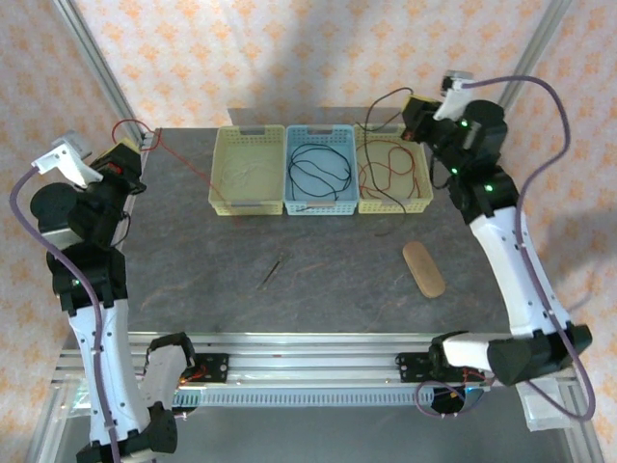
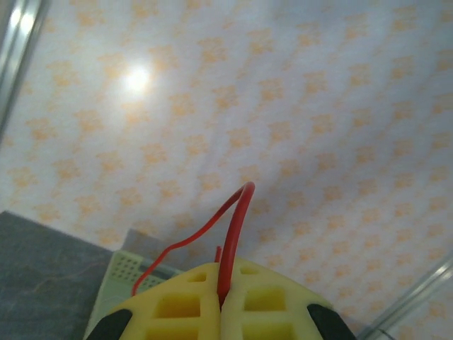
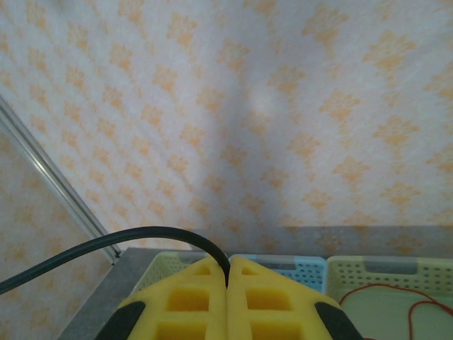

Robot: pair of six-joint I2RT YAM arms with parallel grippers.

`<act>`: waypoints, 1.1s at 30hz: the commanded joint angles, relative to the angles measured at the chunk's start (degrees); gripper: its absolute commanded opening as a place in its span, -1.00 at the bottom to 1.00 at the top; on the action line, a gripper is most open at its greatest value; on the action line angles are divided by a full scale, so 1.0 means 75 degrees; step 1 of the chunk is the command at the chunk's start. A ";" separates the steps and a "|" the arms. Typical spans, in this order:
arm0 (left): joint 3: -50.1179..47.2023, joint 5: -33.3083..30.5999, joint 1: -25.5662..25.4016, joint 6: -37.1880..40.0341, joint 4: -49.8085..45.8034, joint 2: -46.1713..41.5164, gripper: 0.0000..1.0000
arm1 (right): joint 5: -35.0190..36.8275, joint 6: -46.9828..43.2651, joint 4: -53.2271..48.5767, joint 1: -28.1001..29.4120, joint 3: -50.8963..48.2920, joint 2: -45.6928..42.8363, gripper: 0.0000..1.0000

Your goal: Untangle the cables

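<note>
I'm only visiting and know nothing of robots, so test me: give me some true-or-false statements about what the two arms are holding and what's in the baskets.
The left gripper is shut on a red cable. True.
The right gripper is open and empty. False: it is shut on a black cable.
The blue basket stands between the left basket and the right basket. True.
The blue basket is empty. False: a coiled black wire lies in it.

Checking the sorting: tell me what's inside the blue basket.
A coiled black cable lies in the blue basket. Its near wall hides a strip of floor.
</note>
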 commanded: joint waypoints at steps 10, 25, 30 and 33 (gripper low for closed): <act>0.0005 0.1489 -0.0049 -0.0327 0.1546 -0.0465 -1.00 | 0.1192 -0.0090 0.0621 0.0342 0.1416 0.2164 -1.00; 0.0189 0.1333 -0.0049 -0.0725 0.1514 -0.0468 -1.00 | 0.0934 -0.0431 0.1134 0.0362 0.2360 0.4561 -1.00; 0.0184 0.1383 -0.0046 -0.0802 0.1606 -0.0421 -1.00 | 0.0441 -0.0360 0.0961 0.0469 0.2303 0.5169 -1.00; 0.0171 0.1452 -0.0049 -0.0817 0.1644 -0.0421 -1.00 | 0.0376 -0.0281 0.0599 0.0584 0.2489 0.5684 -1.00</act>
